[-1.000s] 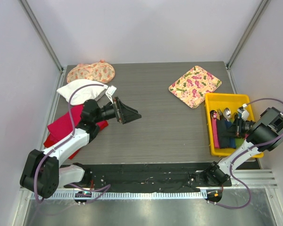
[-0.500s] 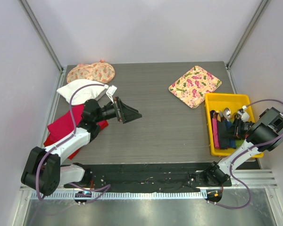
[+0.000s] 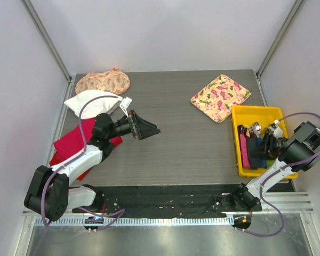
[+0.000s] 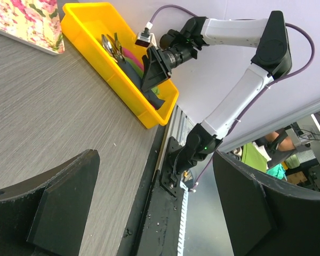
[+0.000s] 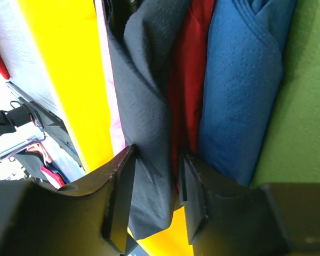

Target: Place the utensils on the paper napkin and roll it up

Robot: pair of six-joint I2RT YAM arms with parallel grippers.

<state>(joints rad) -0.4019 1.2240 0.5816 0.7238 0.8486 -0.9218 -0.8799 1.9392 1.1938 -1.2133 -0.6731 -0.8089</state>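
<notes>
The paper napkin (image 5: 144,106), dark and folded, stands on edge in the yellow bin (image 3: 256,111) among other coloured napkins. My right gripper (image 5: 157,176) reaches down into the bin, open. Its fingers straddle the dark napkin's fold, and the right finger (image 5: 194,197) lies against the red napkin (image 5: 189,74). In the top view my right gripper (image 3: 266,145) is over the bin's middle. The utensils (image 3: 250,128) lie at the bin's far end, also visible as utensils (image 4: 113,45) in the left wrist view. My left gripper (image 3: 149,129) hovers open and empty over the table's left half.
A blue napkin (image 5: 240,80), a green one (image 5: 298,106) and a pink one (image 5: 109,96) share the bin. A floral cloth (image 3: 220,97) lies behind it. At the left are a red cloth (image 3: 69,144), a white pouch (image 3: 93,101) and an orange floral cloth (image 3: 103,81).
My right gripper's jaws have spread apart inside the bin. The left arm has barely moved.
</notes>
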